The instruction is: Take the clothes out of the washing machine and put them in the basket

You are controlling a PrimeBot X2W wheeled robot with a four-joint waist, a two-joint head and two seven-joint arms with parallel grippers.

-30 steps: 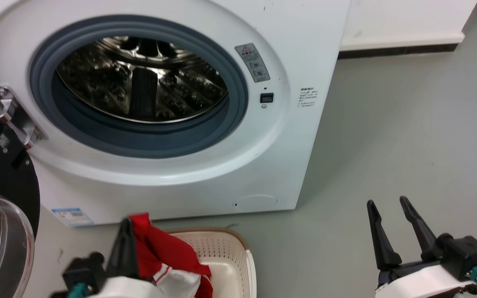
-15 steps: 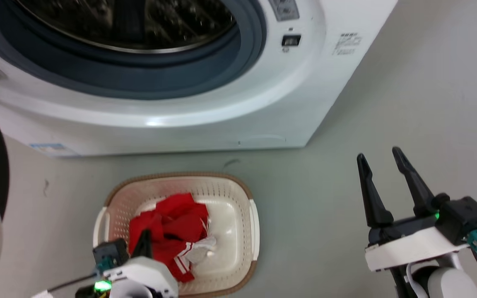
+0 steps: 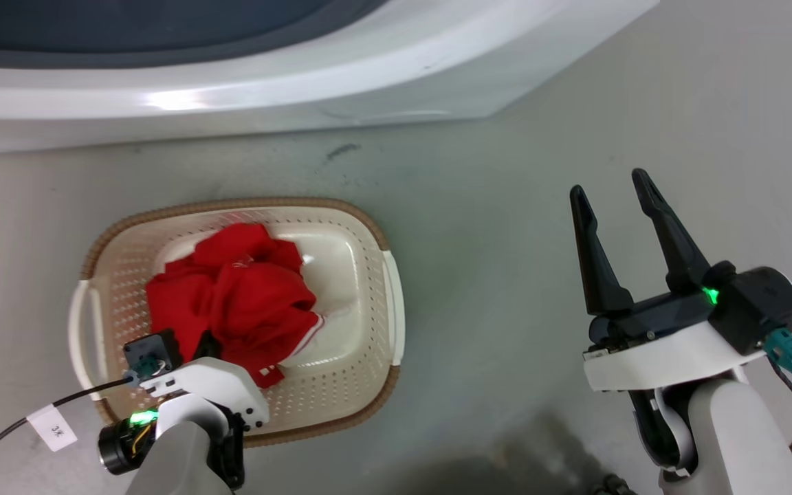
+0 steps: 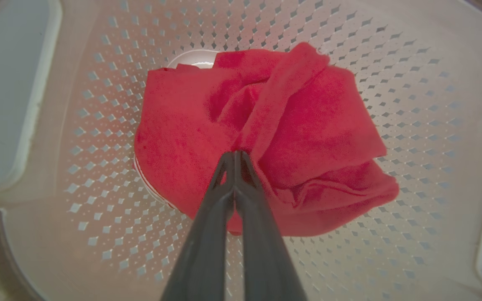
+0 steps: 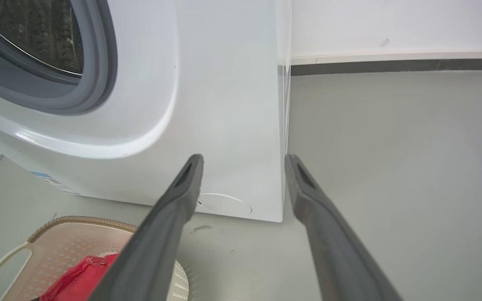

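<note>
With the clothes (image 3: pixel 231 295) on the basket's (image 3: pixel 231 204) floor, the left gripper (image 4: pixel 234 159), fingers clamped on a red fold, should open fully, then lift straight out; the right gripper's (image 3: pixel 608 182) 2 fingers stand apart.

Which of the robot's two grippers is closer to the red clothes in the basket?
Left. The left gripper is shut on the red clothes, down inside the basket. The right gripper hangs open above the floor, well off to the basket's right.
</note>
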